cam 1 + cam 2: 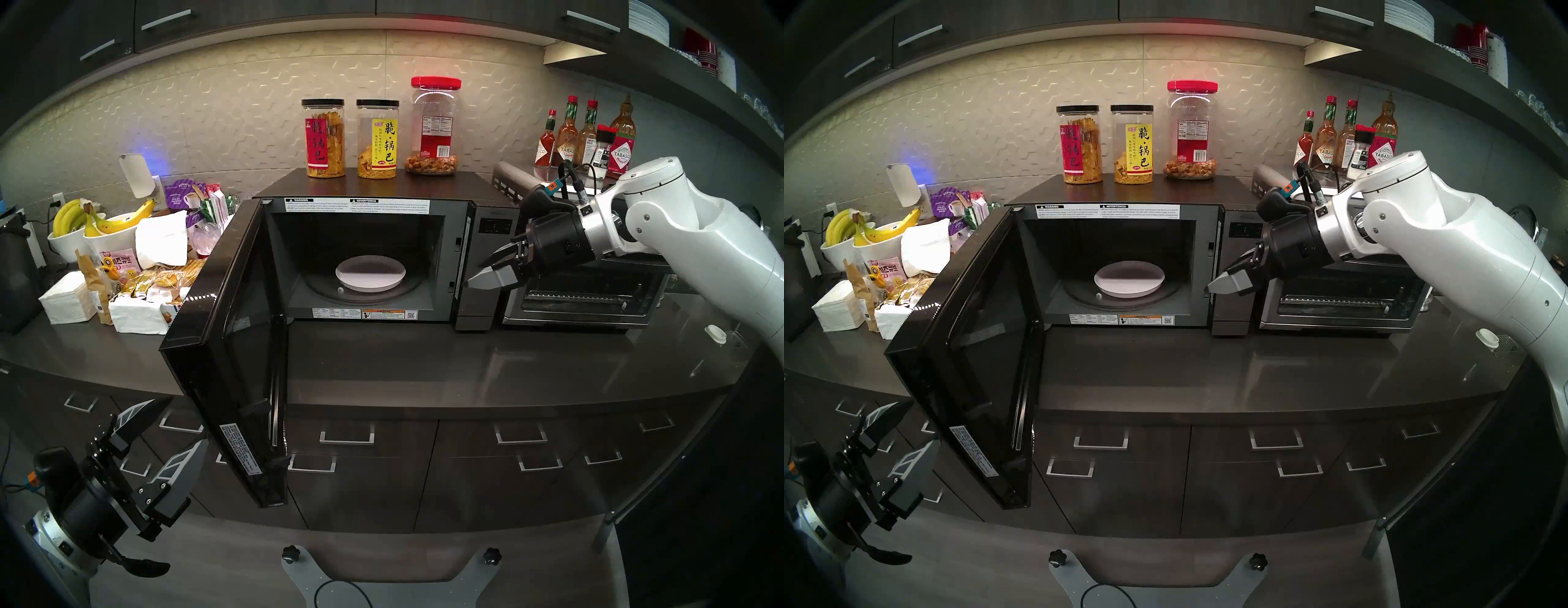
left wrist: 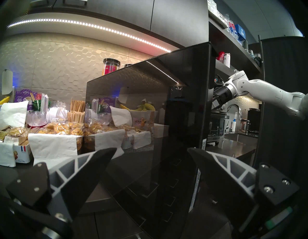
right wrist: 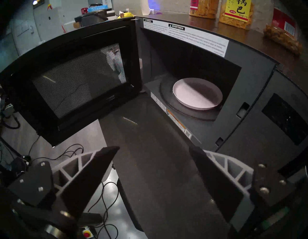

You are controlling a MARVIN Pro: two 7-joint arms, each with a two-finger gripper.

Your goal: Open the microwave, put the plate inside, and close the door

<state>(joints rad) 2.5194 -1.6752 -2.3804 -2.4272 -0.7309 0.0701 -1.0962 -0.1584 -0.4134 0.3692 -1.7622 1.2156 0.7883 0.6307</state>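
The right gripper [image 1: 481, 278] hangs empty with jaws apart, just outside the microwave [image 1: 365, 254], in front of its control strip. The plate [image 1: 370, 275] lies inside on the turntable. The left gripper [image 1: 169, 441] waits wide apart beside the open door [image 1: 229, 339]. Only closing remains, probably a push on the door's outer face. This glossy face appears only in the left wrist view; the right wrist view shows the mesh inner side.
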